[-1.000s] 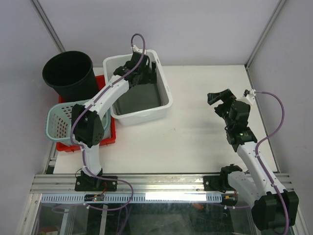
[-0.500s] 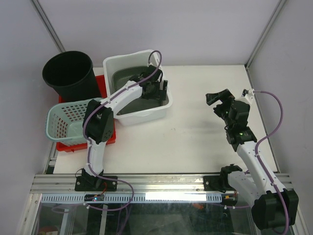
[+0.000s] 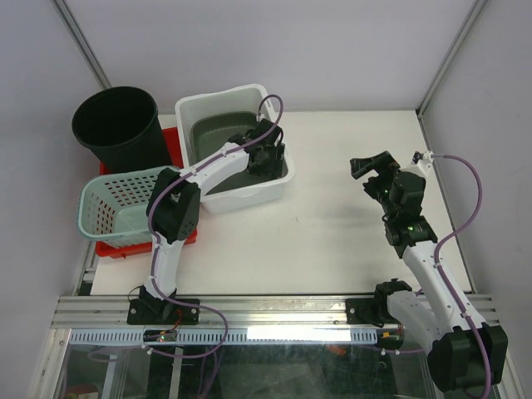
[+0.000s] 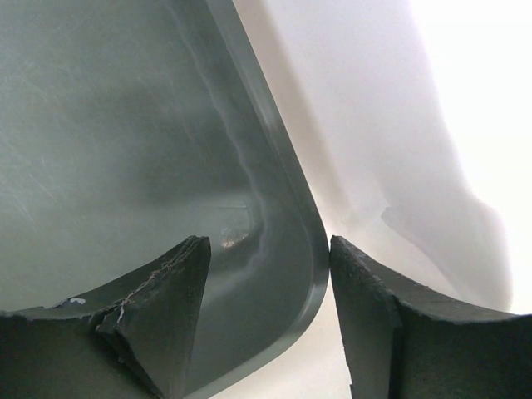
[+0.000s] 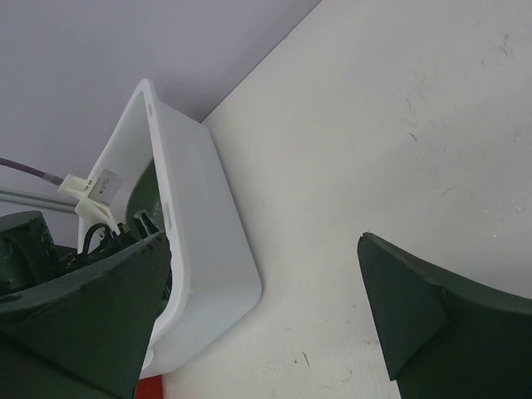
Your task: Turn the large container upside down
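Left gripper (image 4: 270,249) part-open astride right wall of large container (image 3: 241,195), not clamped: shallow bite may slip mid-flip. Right gripper (image 5: 264,245) wide.

**No legible txt**

Nothing readable in any view: no brand, no nos., no signs. Only candidate is a small white tag (image 5: 101,184) on the purple cable (image 5: 29,168), seen in the right wrist view just beside the white container (image 5: 199,216). It carries faint dark marks, too small and blurred to make out.
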